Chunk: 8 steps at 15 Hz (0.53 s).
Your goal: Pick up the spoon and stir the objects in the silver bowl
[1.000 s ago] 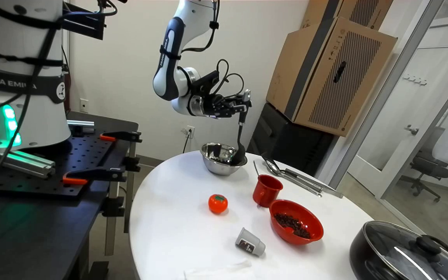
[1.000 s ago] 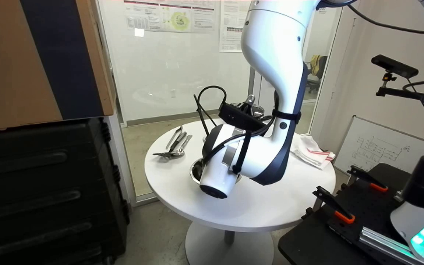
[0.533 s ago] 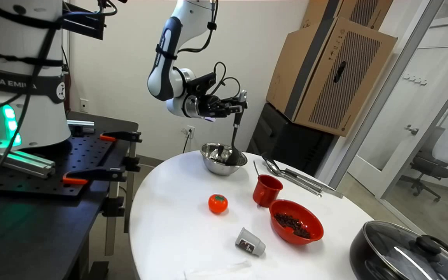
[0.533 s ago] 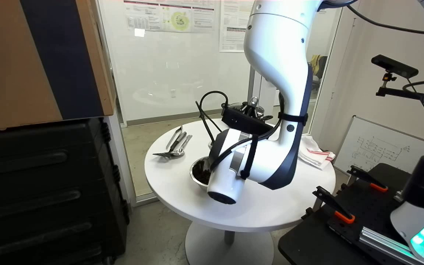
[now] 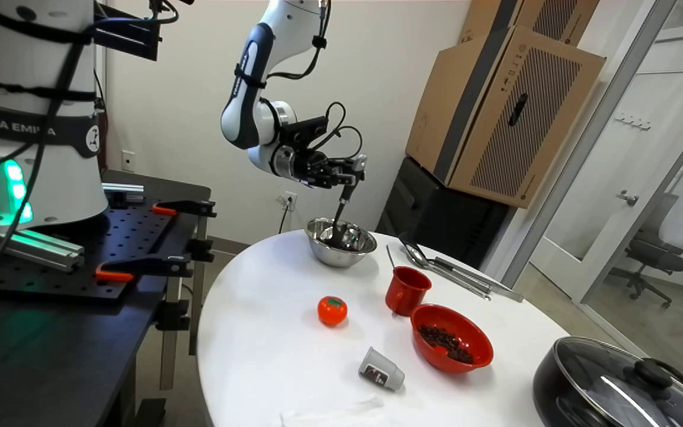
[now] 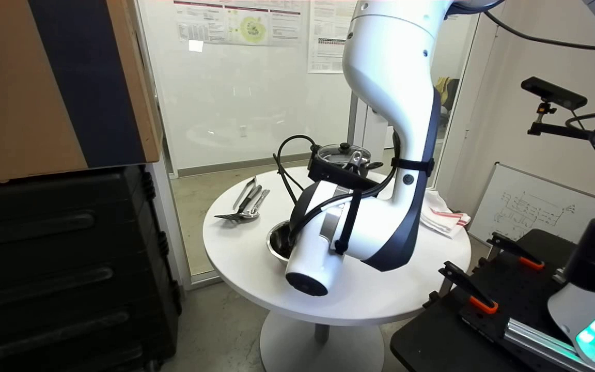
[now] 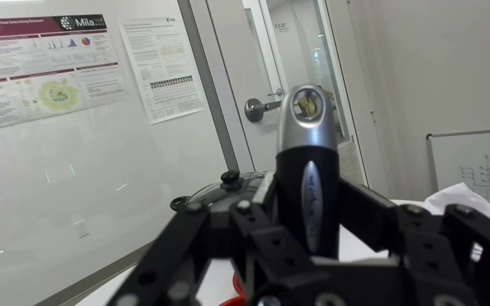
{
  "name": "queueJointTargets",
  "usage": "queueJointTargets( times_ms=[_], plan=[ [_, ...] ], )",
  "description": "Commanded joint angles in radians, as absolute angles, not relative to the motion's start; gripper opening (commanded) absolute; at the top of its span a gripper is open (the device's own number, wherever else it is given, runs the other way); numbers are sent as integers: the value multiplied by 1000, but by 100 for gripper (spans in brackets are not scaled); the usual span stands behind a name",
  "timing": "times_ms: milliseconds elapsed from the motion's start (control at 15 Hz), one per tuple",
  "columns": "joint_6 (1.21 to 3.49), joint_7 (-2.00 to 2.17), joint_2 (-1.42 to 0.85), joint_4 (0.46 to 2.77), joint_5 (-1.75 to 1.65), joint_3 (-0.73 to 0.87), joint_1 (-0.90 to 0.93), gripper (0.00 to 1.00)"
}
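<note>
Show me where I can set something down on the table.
In an exterior view, the white table is bare between the tomato and the edge facing the black bench, and between the tomato and the silver bowl. It's crowded around the red mug, with the red bowl and utensils close by.

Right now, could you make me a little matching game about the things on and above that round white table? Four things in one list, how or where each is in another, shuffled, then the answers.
Things
1. Long slim dark spoon
2. Round red bowl
3. Small grey cup-shaped container
4. Large black pot

How or where
A. Lying on its side
B. Covered by a see-through lid
C. Held by the tool, lower end inside the shiny round metal bowl
D. Holding small dark brown pieces

Pairs: 1-C, 2-D, 3-A, 4-B
</note>
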State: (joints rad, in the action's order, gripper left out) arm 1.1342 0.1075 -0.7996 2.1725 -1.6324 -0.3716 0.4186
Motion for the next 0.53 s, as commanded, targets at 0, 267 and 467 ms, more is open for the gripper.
queueJointTargets(
  times_ms=[0, 267, 467],
  plan=[
    [1155, 101, -801, 2153, -1604, -383, 404, 10],
    [1129, 137, -806, 2132, -1619, -362, 414, 10],
    [1102, 174, -809, 2116, -1637, -341, 420, 10]
  ],
)
